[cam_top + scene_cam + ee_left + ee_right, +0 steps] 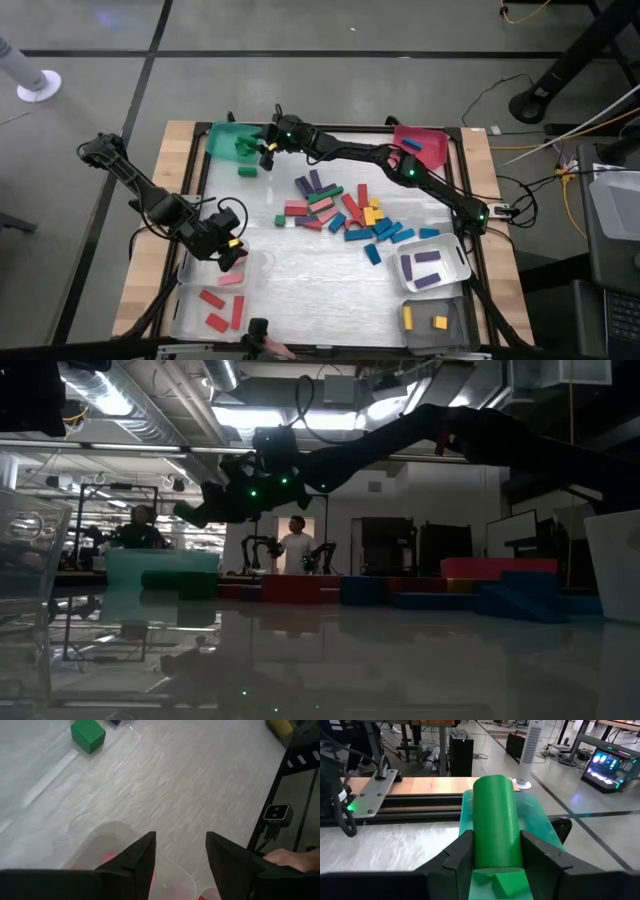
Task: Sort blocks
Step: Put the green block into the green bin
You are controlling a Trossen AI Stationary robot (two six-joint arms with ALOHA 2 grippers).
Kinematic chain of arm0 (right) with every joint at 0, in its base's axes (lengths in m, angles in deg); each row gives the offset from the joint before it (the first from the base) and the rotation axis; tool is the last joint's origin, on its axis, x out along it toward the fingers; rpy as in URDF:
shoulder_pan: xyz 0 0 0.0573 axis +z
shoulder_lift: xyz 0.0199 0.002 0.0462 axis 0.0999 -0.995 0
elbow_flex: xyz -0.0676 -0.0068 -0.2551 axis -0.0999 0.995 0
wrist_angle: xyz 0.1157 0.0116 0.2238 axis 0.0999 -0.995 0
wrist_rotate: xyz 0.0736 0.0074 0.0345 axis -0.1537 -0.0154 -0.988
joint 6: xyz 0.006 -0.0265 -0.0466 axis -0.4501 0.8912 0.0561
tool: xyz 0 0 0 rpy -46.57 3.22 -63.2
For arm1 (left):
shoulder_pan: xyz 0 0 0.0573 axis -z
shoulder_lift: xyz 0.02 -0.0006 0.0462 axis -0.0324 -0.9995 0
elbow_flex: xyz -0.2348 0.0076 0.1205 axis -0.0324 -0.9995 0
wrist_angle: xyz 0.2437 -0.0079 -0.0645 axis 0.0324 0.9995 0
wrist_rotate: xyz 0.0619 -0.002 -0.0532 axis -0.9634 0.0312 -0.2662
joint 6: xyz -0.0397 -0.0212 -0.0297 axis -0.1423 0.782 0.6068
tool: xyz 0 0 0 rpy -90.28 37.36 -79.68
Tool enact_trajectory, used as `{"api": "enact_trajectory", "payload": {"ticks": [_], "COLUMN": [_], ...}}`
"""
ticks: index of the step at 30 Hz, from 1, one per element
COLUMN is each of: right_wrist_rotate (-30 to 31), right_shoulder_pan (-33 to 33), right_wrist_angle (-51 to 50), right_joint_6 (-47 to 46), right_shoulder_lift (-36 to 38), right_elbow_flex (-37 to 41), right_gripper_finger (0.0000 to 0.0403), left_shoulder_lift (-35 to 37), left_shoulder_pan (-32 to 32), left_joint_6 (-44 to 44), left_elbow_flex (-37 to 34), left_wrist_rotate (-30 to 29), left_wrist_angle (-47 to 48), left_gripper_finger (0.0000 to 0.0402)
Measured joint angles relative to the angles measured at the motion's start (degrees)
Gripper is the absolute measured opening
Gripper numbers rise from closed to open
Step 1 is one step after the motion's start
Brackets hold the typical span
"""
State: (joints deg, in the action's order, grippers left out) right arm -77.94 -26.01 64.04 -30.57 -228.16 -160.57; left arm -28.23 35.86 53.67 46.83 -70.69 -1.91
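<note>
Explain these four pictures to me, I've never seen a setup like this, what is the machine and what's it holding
It is a robot with two dark arms working at a table. One picture looks down from above, one looks level across the tabletop, and two come from cameras on the wrists. Colourful blocks lie heaped mid-table, with sorting bins around the edges. The right gripper holds a green cylinder block over the green bin. The left gripper hovers above a clear bin containing pink blocks, jaws apart, holding nothing.

No text, label or number can be read anywhere.
</note>
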Motion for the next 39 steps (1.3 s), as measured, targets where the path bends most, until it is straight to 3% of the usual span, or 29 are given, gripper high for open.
{"api": "enact_trajectory", "payload": {"ticks": [5,15,23,31,36,39], "right_wrist_rotate": [0.3,3.8,6.2,6.0,5.7,5.6], "right_shoulder_pan": [0.0,0.0,0.0,0.1,0.7,1.8], "right_wrist_angle": [-0.2,-0.2,-2.7,-21.7,-35.1,-42.6], "right_joint_6": [0.0,-0.4,-1.4,-1.4,-2.4,-4.8], "right_shoulder_lift": [0.0,0.0,5.4,19.5,28.1,32.3], "right_elbow_flex": [0.0,0.0,0.0,-0.1,-0.1,-0.2], "right_gripper_finger": [0.0161,0.0245,0.0243,0.0238,0.0238,0.0238], "left_shoulder_lift": [0.0,0.0,0.0,0.0,0.9,1.6], "left_shoulder_pan": [0.0,0.0,0.0,-5.8,-15.0,-21.5], "left_joint_6": [0.0,0.0,-0.4,-5.0,-8.8,-17.1], "left_elbow_flex": [0.0,0.0,0.0,0.0,0.0,0.0], "left_wrist_rotate": [0.0,0.0,-0.4,-7.9,-7.5,-3.4], "left_wrist_angle": [0.0,0.0,0.2,0.5,2.5,1.5], "left_gripper_finger": [0.0162,0.0162,0.0162,0.0162,0.0162,0.0162]}}
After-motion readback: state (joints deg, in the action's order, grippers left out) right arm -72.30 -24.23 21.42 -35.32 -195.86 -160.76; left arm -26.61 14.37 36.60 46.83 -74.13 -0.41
